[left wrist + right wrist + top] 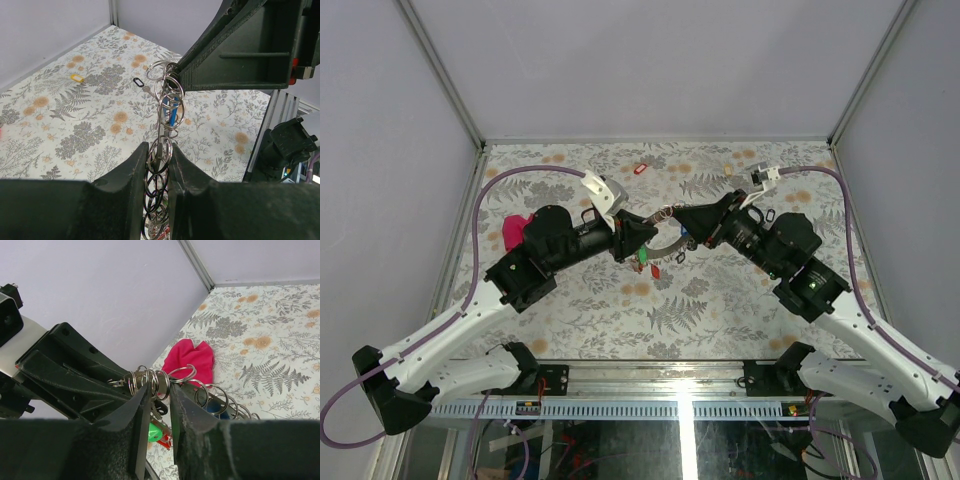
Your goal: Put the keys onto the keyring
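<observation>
- magenta cloth (pixel 516 230) sits bunched up far left, just behind the left arm, out of the working zone
- left gripper (pixel 159 150) is pinched tight on the keyring (pixel 668 240), I'd guess to steady it
- loose red-tagged key (pixel 640 168) lies at the back, not yet threaded
- the ring hangs mid-air over the table's middle, with green and red tagged keys (pixel 647 266) dangling under it
- right gripper (pixel 160 390) is partly open around the same ring from the other side, probably to work the gap
- black-tagged key (pixel 138 81) waits loose near the right arm
- table (pixel 570 300) has a fern-and-flower print, with plain pale walls and metal frame posts around it
</observation>
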You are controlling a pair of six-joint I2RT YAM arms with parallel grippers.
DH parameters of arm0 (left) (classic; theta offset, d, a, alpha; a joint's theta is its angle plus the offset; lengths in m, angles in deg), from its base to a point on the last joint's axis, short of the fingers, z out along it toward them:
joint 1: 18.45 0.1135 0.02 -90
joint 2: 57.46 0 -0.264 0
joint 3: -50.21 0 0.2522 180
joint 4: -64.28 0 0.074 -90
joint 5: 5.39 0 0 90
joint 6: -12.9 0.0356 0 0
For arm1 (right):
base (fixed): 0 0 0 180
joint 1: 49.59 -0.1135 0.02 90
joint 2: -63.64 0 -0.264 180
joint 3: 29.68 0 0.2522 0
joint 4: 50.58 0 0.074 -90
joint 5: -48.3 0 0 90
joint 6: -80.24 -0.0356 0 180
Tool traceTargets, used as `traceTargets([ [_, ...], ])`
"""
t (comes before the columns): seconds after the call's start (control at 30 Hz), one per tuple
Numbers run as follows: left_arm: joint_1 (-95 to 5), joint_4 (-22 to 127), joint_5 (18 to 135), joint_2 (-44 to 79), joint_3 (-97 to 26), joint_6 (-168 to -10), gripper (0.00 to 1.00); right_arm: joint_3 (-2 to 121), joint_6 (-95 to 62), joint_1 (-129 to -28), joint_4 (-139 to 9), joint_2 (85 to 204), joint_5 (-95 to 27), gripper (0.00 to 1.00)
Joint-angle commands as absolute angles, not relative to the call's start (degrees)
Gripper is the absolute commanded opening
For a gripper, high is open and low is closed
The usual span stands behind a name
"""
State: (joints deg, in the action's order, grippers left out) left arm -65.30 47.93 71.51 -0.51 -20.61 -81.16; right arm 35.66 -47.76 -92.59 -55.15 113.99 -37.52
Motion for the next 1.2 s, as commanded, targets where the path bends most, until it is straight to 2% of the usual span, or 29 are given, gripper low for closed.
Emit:
traceTargets([
  [0.0,-65.47,53.60,70.44,-1.32,-22.52,-80.73,0.00,38.40,-48.62,-92.43,-50.57,114.48,-36.13,0.28],
  [0.27,-65.51,53.60,70.09,-1.20,-22.53,-80.80,0.00,38.56,-49.30,-92.47,-49.50,115.12,-35.33,0.27],
  [0.67,-65.48,53.42,70.54,-1.65,-21.93,-80.73,0.00,38.81,-43.48,-92.48,-50.79,113.82,-37.56,0.04],
  [0.93,-65.46,53.42,70.11,-1.28,-21.86,-81.05,0.00,44.41,-27.22,-92.47,-58.04,114.25,-33.06,0.00],
  [1.1,-65.50,53.31,68.97,-1.29,-21.92,-81.35,0.05,49.52,-18.49,-92.47,-64.65,115.83,-29.94,0.00],
  [1.17,-65.47,53.46,68.41,-1.16,-21.89,-81.42,0.12,51.08,-16.06,-92.44,-66.76,116.60,-28.82,0.00],
])
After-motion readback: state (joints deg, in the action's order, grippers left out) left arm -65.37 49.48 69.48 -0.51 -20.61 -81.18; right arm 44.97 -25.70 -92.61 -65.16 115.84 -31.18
